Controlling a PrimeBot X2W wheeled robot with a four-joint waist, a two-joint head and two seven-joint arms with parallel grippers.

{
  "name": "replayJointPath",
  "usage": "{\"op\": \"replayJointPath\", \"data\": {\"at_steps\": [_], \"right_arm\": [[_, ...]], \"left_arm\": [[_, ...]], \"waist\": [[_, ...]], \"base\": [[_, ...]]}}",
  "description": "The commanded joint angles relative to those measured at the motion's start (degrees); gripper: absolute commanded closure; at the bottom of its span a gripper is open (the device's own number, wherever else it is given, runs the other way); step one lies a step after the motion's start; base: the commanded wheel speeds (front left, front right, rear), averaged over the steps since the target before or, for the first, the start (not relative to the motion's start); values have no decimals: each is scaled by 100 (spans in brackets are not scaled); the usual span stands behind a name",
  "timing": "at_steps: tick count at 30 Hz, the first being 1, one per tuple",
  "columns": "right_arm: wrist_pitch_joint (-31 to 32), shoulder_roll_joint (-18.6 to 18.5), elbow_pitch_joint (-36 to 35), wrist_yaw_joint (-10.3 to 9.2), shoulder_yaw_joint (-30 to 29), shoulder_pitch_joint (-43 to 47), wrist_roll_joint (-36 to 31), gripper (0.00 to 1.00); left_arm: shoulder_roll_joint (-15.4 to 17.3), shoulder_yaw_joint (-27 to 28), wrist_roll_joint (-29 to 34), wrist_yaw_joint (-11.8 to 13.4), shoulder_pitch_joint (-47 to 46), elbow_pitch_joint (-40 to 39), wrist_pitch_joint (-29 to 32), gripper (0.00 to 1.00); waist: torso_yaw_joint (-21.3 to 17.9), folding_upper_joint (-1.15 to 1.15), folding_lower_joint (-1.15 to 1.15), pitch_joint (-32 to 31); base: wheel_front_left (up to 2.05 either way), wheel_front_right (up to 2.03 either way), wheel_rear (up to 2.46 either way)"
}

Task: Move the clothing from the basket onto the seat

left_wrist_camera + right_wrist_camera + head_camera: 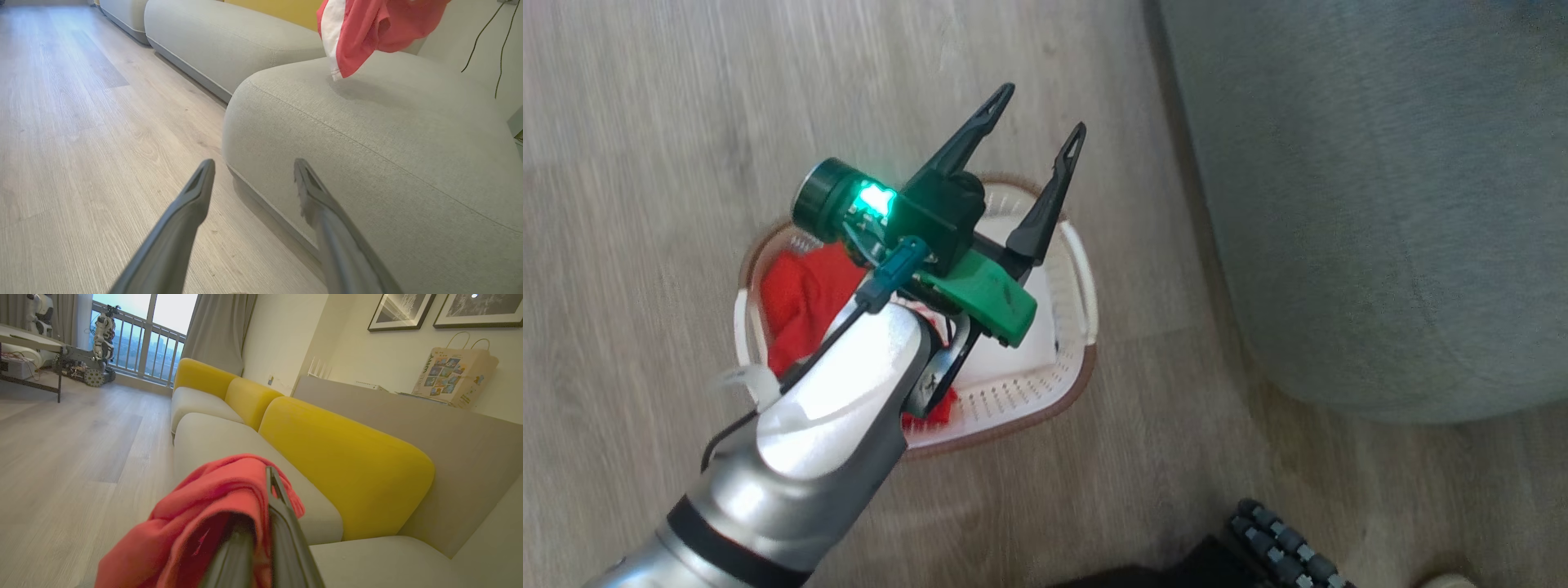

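Holds the left gripper wide apart and empty, directly above the basket, with one red garment below its wrist and the seat to its right. Grips the other red garment in the closed right gripper, above the seat.

The left tool has two long dark fingers with slotted tips, a green housing and glowing green light; a black cable runs along the glossy silver forearm.
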Motion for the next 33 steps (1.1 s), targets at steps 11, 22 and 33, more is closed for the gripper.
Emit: {"op": "replayJointPath", "data": {"at_steps": [11,22,33], "right_arm": [[-81,347,779,-2,-827,174,-724,100],[-82,719,1156,-2,-690,523,-721,0],[-83,906,558,-2,11,1508,-105,0]], "left_arm": [[286,11,194,160,-101,-780,305,0],[371,-7,138,194,-22,-759,316,0],[292,41,-82,157,86,-467,3,0]], "waist": [[302,0,-2,819],[176,0,-2,671],[109,0,-2,-1]], "base": [[0,0,0],[0,0,0],[0,0,0]]}}
